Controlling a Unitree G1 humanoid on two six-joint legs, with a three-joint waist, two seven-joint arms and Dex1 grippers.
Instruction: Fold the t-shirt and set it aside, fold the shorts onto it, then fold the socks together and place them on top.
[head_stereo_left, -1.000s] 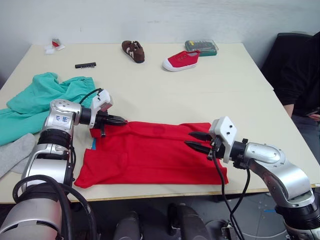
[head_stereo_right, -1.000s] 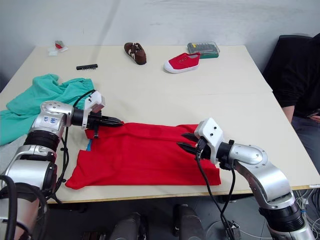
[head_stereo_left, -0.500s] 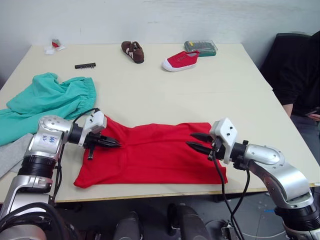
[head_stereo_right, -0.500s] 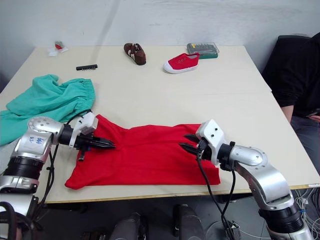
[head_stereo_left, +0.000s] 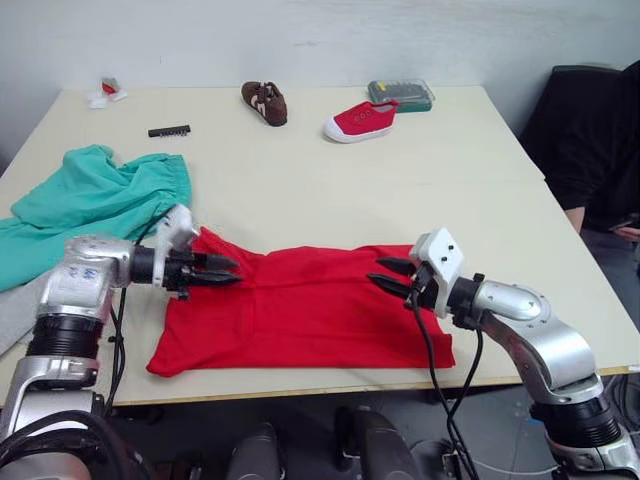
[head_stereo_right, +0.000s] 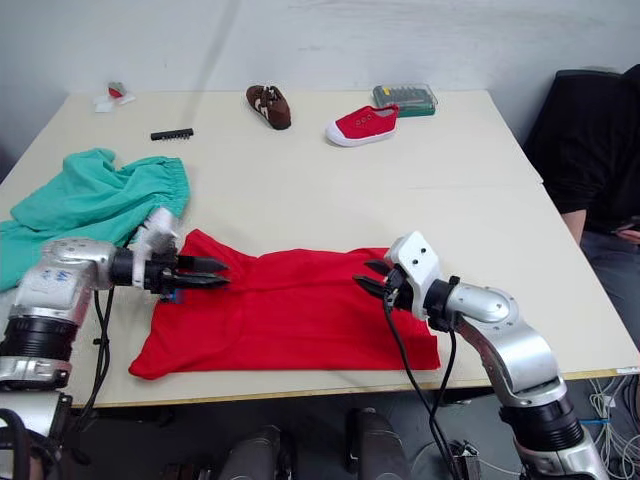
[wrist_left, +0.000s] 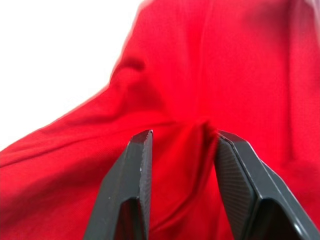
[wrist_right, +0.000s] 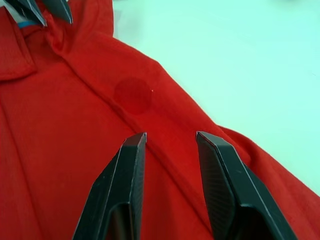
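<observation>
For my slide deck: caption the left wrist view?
Open left pincer poised over a raised fold in the red t-shirt on the table.

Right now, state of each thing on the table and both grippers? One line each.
t-shirt: spread flat, partly folded, near table edge.
shorts: crumpled, unfolded, robot's left.
socks: a grey piece at the left edge, unfolded.
left gripper: open, over t-shirt's left end.
right gripper: open, over t-shirt's right end.
red shoe: upright, far side.
brown shoe: upright, far side.
</observation>
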